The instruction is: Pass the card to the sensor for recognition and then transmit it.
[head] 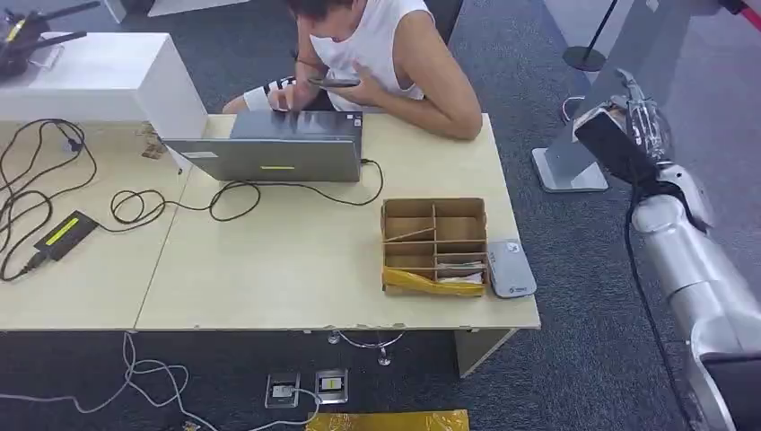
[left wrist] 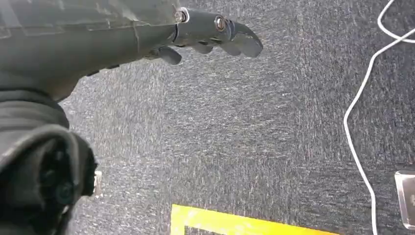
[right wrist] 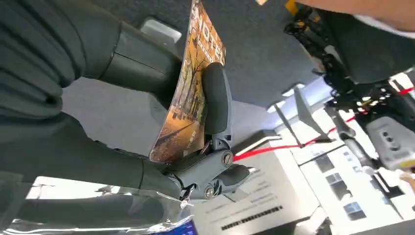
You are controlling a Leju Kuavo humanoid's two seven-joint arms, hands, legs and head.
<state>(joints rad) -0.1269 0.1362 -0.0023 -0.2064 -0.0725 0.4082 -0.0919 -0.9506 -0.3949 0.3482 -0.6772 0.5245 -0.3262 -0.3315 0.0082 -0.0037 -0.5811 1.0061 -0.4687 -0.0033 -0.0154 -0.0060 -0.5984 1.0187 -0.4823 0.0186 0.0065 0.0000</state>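
The card (right wrist: 188,93), printed with an orange picture of trees, is held in the right robot hand (right wrist: 195,127), pinched between the thick thumb and a dark finger (right wrist: 216,100). In the head view the right robot hand (head: 633,121) is seen raised off to the right of the counter (head: 296,260), well apart from it and over the dark carpet (head: 574,269). The grey sensor (head: 511,268) lies flat on the counter, touching the right side of the cardboard box (head: 435,244). The box is split into small parts, and some cards (head: 459,272) and a yellow wrapper (head: 422,284) are seen in the parts nearest the robot. An open grey laptop (head: 274,148) is placed behind the box, with a black cable (head: 269,193) trailing from it. A person (head: 377,54) in a white top is seated behind the laptop, leaning on the counter. The left robot hand (left wrist: 210,34) is hung over the carpet with nothing held and the fingers loosely spread; a white cable (left wrist: 362,98) and a yellow floor mark (left wrist: 235,223) are seen under it
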